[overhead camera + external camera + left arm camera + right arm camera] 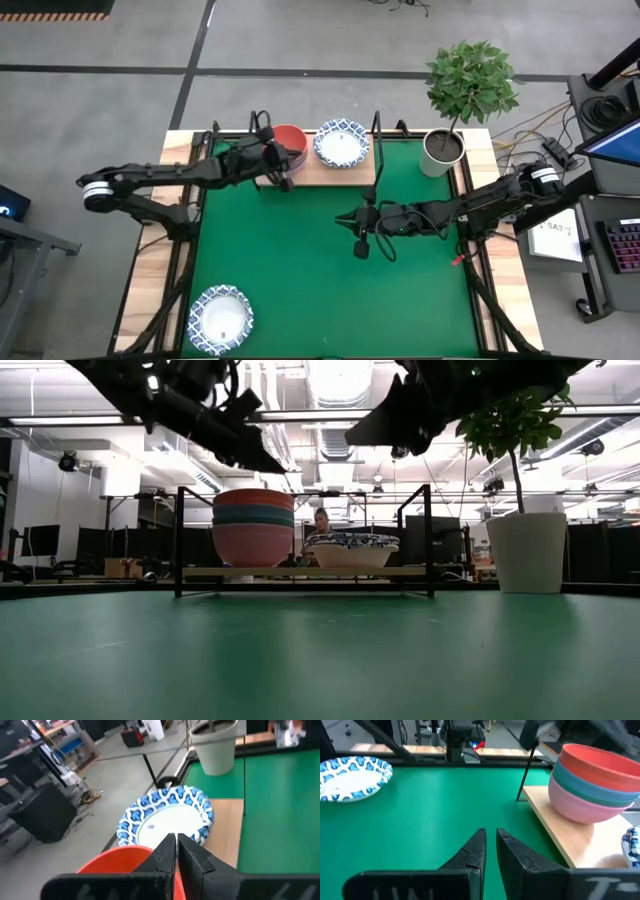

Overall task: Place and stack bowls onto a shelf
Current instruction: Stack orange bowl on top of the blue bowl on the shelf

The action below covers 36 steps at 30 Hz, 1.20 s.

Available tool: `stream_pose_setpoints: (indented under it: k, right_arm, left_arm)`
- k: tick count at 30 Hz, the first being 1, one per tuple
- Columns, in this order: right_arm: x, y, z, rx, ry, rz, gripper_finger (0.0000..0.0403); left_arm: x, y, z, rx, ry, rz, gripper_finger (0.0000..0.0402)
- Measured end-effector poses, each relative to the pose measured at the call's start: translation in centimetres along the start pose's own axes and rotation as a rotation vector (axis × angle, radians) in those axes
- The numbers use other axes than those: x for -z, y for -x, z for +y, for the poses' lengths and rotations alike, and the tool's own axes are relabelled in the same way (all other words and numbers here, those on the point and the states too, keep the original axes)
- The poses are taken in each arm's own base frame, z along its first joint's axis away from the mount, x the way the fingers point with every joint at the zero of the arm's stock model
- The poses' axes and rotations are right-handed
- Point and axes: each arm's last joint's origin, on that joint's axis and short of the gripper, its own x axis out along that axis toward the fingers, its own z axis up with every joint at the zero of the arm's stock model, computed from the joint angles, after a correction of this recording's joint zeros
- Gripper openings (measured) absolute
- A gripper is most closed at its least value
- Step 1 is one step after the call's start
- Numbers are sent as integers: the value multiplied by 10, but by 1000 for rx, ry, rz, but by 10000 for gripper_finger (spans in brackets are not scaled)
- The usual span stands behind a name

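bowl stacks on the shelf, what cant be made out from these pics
- Plain stack: the low view shows red, teal and pink layers; whether more bowls nest inside is hidden by the outer walls, and from above the left gripper covers part of the red bowl.
- Patterned stack on the shelf: the count of nested bowls is too small to tell.
- Right wrist view: the picture's edge cuts off a patterned bowl.

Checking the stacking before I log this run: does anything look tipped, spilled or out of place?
Nothing is tipped or spilled. The plain stack and patterned bowls sit level on the shelf. One blue-patterned bowl is on the green mat, far from the shelf.
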Motion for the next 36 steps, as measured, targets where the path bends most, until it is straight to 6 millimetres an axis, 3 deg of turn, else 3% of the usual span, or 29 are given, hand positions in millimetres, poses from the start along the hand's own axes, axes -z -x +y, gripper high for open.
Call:
stream_pose_setpoints:
  k: [16,26,36]
  right_arm:
    - [0,-3,1,0,-4,-12,34]
    - [0,-3,1,0,-10,-12,34]
    - [1,-1,5,-13,12,-12,34]
  left_arm:
    - [15,-15,-3,17,37,93,0]
    - [2,-4,3,0,48,41,0]
    - [12,-2,2,6,98,137,0]
